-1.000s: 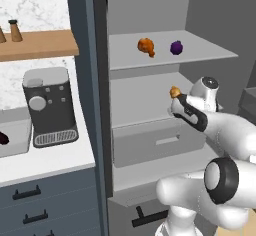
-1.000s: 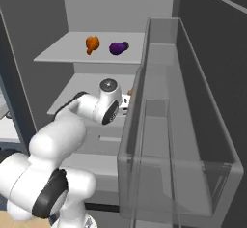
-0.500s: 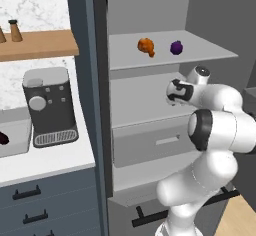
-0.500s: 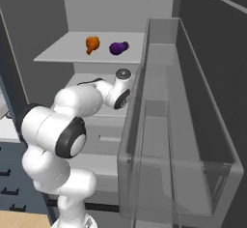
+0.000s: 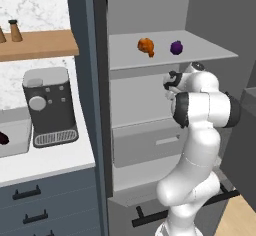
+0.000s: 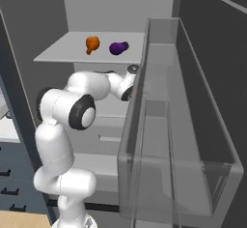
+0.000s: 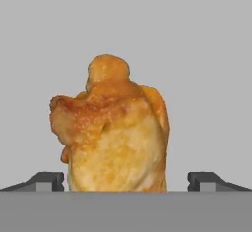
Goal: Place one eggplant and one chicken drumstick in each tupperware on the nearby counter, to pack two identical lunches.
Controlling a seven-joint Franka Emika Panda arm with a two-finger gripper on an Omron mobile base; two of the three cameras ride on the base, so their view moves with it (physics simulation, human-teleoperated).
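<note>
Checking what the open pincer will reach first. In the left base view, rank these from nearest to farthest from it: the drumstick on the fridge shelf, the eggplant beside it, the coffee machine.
1. Drumstick, on the shelf above the pincer.
2. Eggplant, on the same shelf; too close to call against the drumstick.
3. Coffee machine, far left on the counter.

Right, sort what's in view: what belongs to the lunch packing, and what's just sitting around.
Part of the job:
- chicken drumstick between the open gripper tips
- chicken drumstick on the fridge shelf
- eggplant beside it
- eggplant in a tupperware
- counter

Just lying about:
- coffee machine
- shakers on the wooden shelf
- fridge drawer
</note>
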